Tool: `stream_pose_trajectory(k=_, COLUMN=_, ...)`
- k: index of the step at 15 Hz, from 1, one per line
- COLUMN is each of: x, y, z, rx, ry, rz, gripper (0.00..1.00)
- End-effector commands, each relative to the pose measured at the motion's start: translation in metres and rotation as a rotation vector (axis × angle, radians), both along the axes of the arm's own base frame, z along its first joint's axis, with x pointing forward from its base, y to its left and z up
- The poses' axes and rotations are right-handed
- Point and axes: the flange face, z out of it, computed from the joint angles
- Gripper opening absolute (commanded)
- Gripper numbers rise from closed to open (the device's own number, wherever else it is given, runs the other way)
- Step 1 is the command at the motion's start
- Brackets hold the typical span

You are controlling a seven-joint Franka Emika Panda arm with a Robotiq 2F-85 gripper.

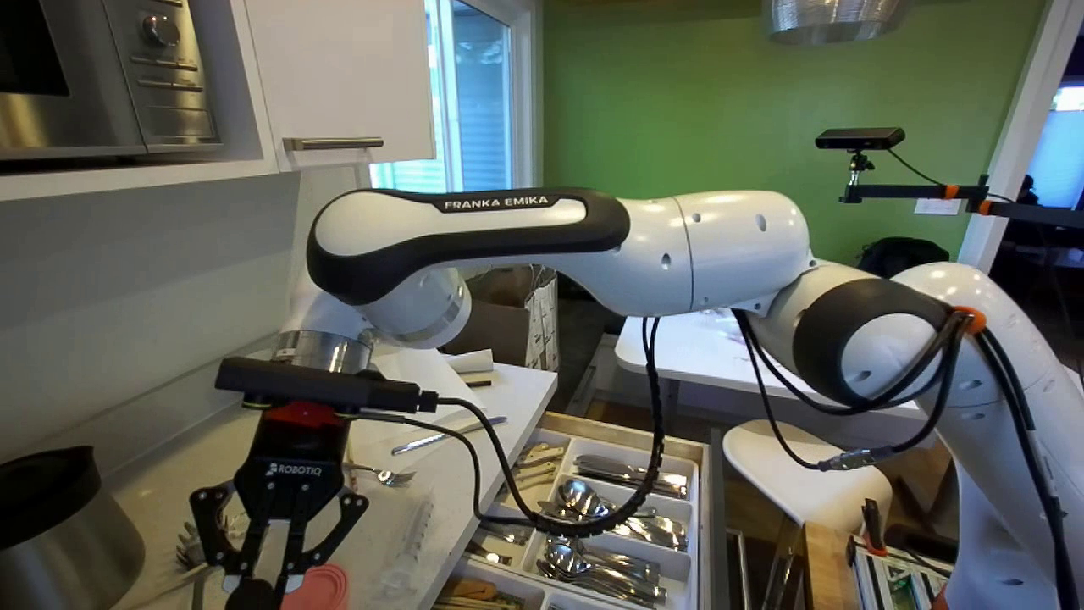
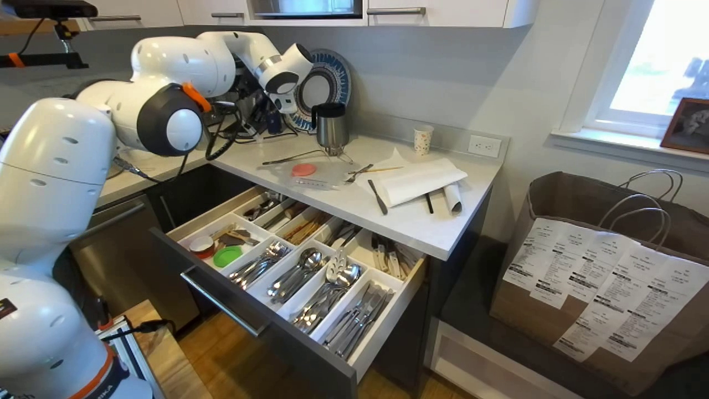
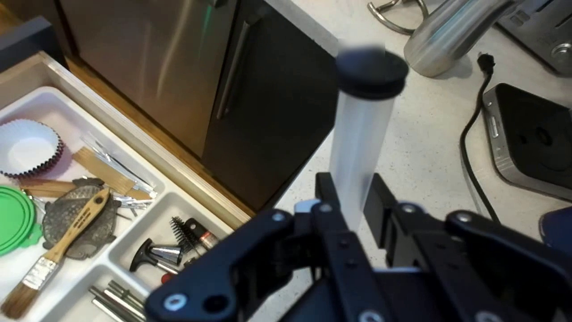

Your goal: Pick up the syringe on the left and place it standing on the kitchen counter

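The syringe, a clear tube with a black round end, stands between the fingertips of my gripper. Both pads appear to touch it. Its black end is toward the wrist camera and its far end is hidden low between the fingers. In an exterior view my gripper points down, with the black end of the syringe in front of the fingers. The pale kitchen counter lies below; it also shows in an exterior view. I cannot tell whether the syringe touches it.
A clear, marked tube lies on the counter near a pink lid. A steel jug stands behind. The open cutlery drawer juts out in front. In the wrist view a steel cylinder and a black-topped box stand right.
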Motion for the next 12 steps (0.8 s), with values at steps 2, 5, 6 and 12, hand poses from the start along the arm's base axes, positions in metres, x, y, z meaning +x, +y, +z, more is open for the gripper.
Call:
stream_pose_trajectory(k=2, x=0.024, y=-0.021, z=-0.034, rx=0.129, ry=0.197, rz=-0.027, gripper=0.05)
stream_pose_trajectory(k=5, x=0.024, y=-0.025, z=-0.040, rx=0.116, ry=0.196, rz=-0.053, gripper=0.05)
stream_pose_trajectory(k=6, x=0.027, y=-0.028, z=-0.047, rx=0.121, ry=0.207, rz=-0.061, gripper=0.21)
stream_pose_trajectory(k=12, x=0.026, y=-0.023, z=-0.040, rx=0.123, ry=0.194, rz=-0.053, gripper=0.05)
